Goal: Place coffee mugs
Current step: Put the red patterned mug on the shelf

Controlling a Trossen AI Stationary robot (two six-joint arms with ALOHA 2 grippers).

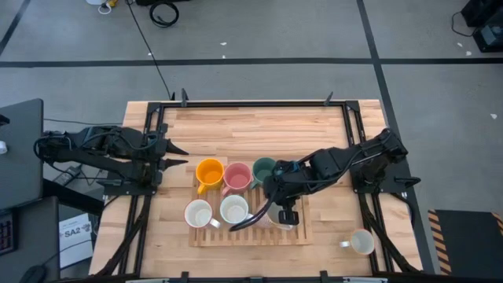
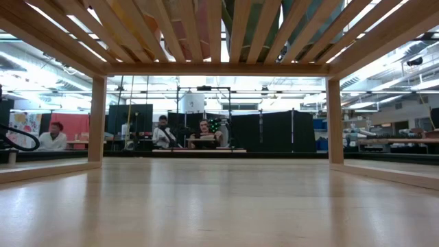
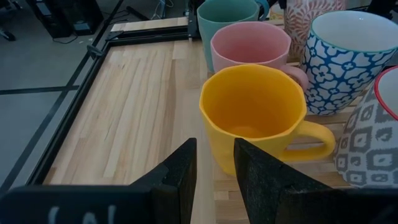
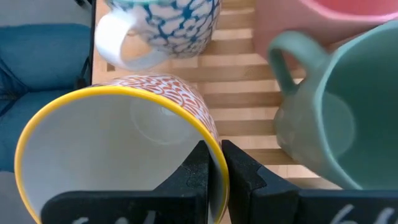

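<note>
- Overhead, your right gripper point(image 1: 288, 214) covers most of the red-patterned mug point(image 4: 124, 143) over the slatted tray point(image 1: 302, 234); only the right wrist view shows it plainly, rim pinched between nearly closed fingers point(image 4: 239, 177).
- Low view shows you only bare tabletop, wooden slats overhead and people seated far behind.
- Your right arm reaches in from the right frame, bent down over the tray.
- Your left gripper point(image 1: 177, 156) waits at the table's left, fingers a narrow gap apart, holding nothing, aimed at the orange mug point(image 1: 209, 173).
- Orange, pink point(image 1: 237, 175) and green point(image 1: 263, 169) mugs line the tray's back; two white mugs point(image 1: 198, 213) sit in front.
- One cream mug point(image 1: 361, 241) stands apart, near the table's right corner.
</note>
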